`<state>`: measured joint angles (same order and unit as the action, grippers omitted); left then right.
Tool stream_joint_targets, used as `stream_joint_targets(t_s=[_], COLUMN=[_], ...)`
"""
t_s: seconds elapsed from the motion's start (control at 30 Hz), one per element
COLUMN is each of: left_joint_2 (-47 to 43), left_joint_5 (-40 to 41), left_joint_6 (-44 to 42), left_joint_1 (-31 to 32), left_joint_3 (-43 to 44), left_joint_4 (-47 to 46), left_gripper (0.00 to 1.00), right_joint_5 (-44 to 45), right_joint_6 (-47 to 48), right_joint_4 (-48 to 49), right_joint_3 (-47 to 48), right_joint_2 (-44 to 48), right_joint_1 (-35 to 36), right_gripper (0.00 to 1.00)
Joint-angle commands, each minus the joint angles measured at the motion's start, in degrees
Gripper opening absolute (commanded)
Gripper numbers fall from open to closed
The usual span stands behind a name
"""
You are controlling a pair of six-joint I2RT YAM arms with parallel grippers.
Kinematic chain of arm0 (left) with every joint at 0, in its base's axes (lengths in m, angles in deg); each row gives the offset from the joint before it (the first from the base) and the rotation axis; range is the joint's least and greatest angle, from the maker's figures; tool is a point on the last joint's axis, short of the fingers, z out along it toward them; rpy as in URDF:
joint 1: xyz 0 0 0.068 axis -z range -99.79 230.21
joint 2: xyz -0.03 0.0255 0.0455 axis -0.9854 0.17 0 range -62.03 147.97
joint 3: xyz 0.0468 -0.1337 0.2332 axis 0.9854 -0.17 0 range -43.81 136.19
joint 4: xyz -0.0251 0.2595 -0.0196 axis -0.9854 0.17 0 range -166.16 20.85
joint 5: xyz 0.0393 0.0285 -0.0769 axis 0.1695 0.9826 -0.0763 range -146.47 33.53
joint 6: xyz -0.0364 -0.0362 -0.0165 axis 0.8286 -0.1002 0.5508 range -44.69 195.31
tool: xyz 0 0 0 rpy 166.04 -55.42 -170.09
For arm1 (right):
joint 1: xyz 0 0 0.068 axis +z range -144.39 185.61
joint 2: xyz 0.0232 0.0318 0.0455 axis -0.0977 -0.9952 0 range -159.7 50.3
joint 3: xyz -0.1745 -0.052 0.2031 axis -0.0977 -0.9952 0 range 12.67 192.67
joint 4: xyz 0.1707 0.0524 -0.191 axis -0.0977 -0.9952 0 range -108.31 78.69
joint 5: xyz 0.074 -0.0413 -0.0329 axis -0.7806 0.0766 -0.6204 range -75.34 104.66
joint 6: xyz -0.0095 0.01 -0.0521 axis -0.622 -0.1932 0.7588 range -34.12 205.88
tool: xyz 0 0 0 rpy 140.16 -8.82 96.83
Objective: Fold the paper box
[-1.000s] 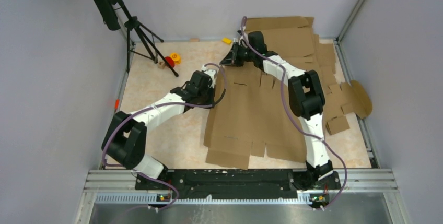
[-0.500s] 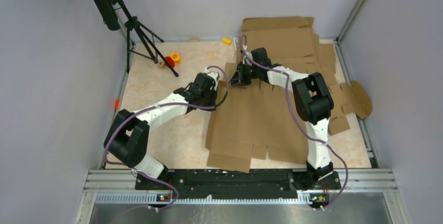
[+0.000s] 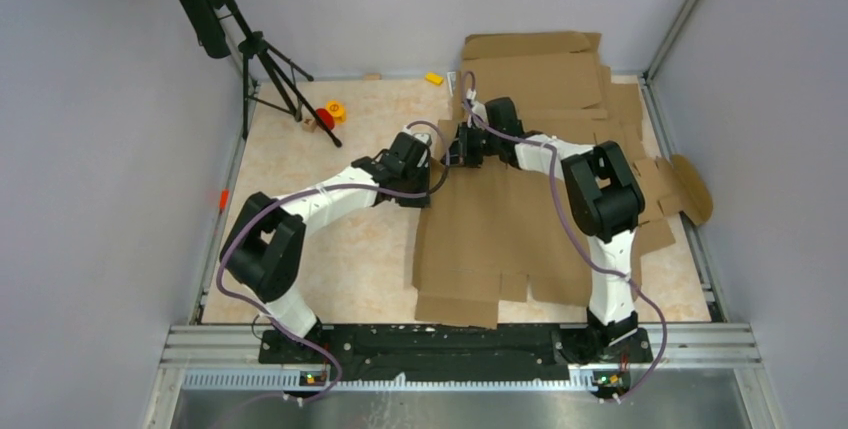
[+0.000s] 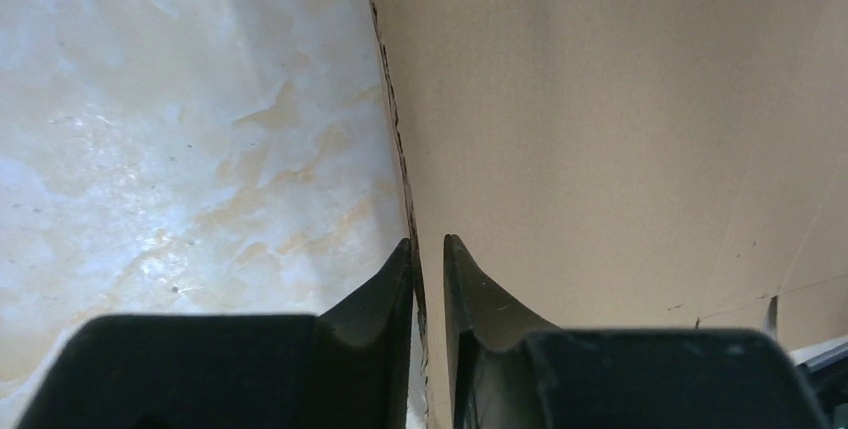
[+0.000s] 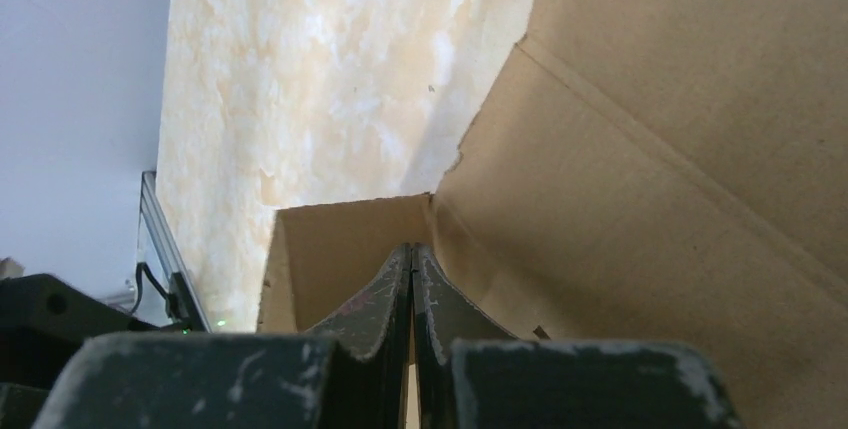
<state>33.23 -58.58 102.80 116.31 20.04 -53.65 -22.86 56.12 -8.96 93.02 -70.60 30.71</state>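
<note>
The paper box [image 3: 500,239] lies flat as a large brown blank in the middle of the table. My left gripper [image 3: 430,153] is at its far left edge. In the left wrist view the jaws [image 4: 428,241] stand slightly apart, with that edge [image 4: 395,129] running between them and a gap beside it. My right gripper [image 3: 453,145] is just right of the left one, at the far left corner of the box. Its fingers [image 5: 412,247] are pressed together with nothing between them, their tips against a raised flap [image 5: 340,239].
A pile of other cardboard blanks [image 3: 560,69] fills the back right corner, with loose pieces [image 3: 680,194] along the right wall. A black tripod [image 3: 270,79], red and yellow toys [image 3: 330,111] and a yellow block [image 3: 433,78] sit at the back left.
The box has slid to the right. My right gripper has drawn back from the far edge toward the middle. My left arm has followed to the right, and its jaws have parted slightly.
</note>
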Motion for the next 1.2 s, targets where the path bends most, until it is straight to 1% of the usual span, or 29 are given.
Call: stream_joint_targets(t_s=[0.0, 0.17, 0.27, 0.3, 0.37, 0.5, 0.6, 0.77, 0.97, 1.03, 1.07, 1.17], left_joint_2=[2.04, 3.69, 3.98, 3.45, 2.3, 1.19, 0.28, 0.55, 1.32, 1.91, 2.5, 4.17], left_joint_5=[-1.6, -0.28, -0.65, -0.9, -2.03, -9.11, -12.83, -18.86, -21.07, -22.1, -22.66, -23.85], left_joint_6=[3.3, 2.0, 1.94, 2.12, 2.78, 5.04, 6.03, 8.4, 9.39, 10.16, 10.54, 10.99], left_joint_1=[0.38, 0.14, -0.34, -0.66, -1.68, -5.28, -7.12, -10.04, -12.0, -12.94, -13.39, -14.26], left_joint_3=[3.63, 5.84, 6.71, 6.4, 4.89, 1.8, -0.38, -2.29, -2.48, -2.53, -2.39, -1.49], left_joint_4=[-0.8, -0.84, -1.33, -2.14, -4.75, -10.2, -14.48, -19.84, -22.0, -24.15, -24.58, -24.57], left_gripper=[0.22, 0.45, 0.58, 0.61, 0.65, 0.67, 0.73, 0.75, 0.77, 0.78, 0.77, 0.66], right_joint_5=[-0.32, -2.02, -1.97, -1.95, -2.02, -2.75, -3.52, -4.37, -4.89, -5.1, -5.11, -5.28], right_joint_6=[1.28, -0.99, -1.23, -1.26, -1.38, -2.23, -3.48, -3.91, -4.28, -4.36, -4.42, -4.36], right_joint_4=[5.51, 10.13, 10.74, 11.02, 11.39, 13.83, 16.65, 18.9, 20.63, 21.03, 21.23, 21.31], right_joint_3=[-1.02, -4.28, -5.09, -5.35, -5.91, -7.96, -9.82, -10.93, -10.99, -10.95, -11.03, -11.06], right_joint_2=[4.76, 5.6, 6.06, 6.2, 6.65, 6.99, 7.11, 6.68, 5.91, 5.77, 5.73, 5.76], right_joint_1=[0.3, 0.51, 0.95, 0.92, 1.04, 1.25, 1.31, 1.46, 1.8, 1.79, 1.84, 1.88], right_gripper=[0.01, 0.0, 0.0, 0.0, 0.0, 0.0, 0.0, 0.0, 0.0, 0.0, 0.0, 0.0])
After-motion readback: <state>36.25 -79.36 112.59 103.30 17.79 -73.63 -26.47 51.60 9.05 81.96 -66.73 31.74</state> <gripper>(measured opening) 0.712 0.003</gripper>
